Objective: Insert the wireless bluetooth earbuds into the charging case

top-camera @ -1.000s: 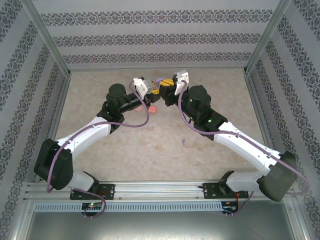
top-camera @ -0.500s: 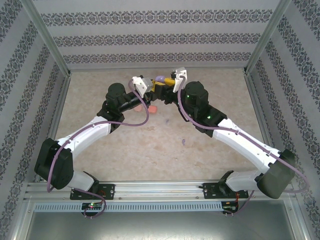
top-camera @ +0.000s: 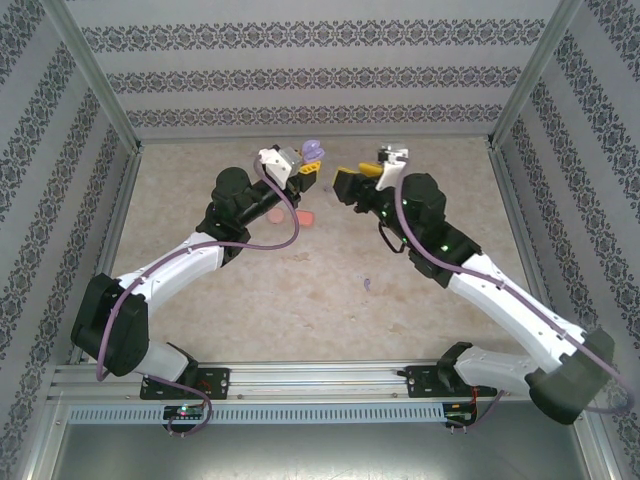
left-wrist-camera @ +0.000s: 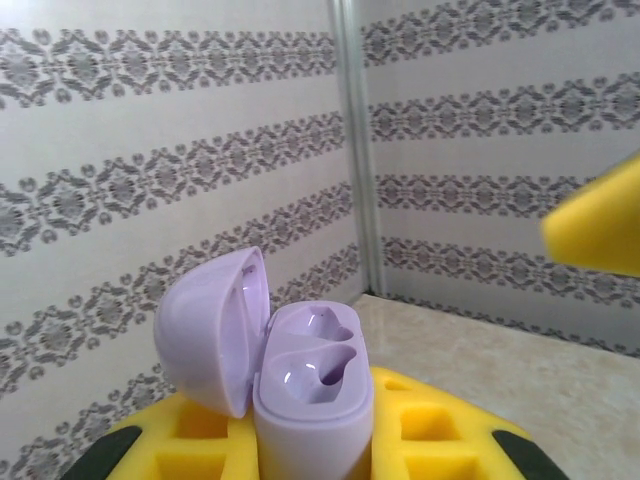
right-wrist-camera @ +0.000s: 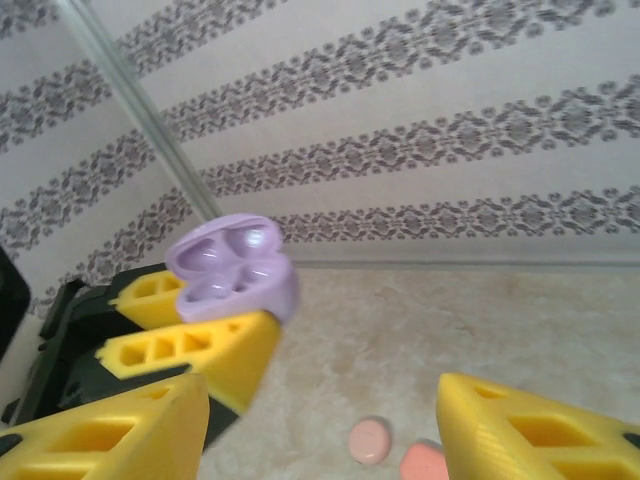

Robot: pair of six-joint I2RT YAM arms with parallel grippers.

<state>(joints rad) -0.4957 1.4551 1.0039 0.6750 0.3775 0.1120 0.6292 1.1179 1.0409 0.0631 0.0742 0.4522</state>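
One tiny purple earbud [top-camera: 367,284] is seen lying alone on the speckled beige table [top-camera: 250,300], at about 4 o'clock from the table's middle. Two small pink pieces [right-wrist-camera: 370,440], one round and one oblong, are found close together toward 11 o'clock from it, well apart from it.

Up at the table's 12 o'clock side, the charging case [left-wrist-camera: 300,370] is held off the table. It is light purple, shiny and rounded like an egg. Its lid [left-wrist-camera: 205,330] is flipped open to 9 o'clock in the left wrist view. Two curved cups are shown inside; both are empty.

The case is squeezed upright by the left gripper [top-camera: 307,168], whose blocky yellow fingers [left-wrist-camera: 430,440] are closed on its sides. At 3 o'clock from it, the right gripper [right-wrist-camera: 322,425] is spread wide with nothing held.
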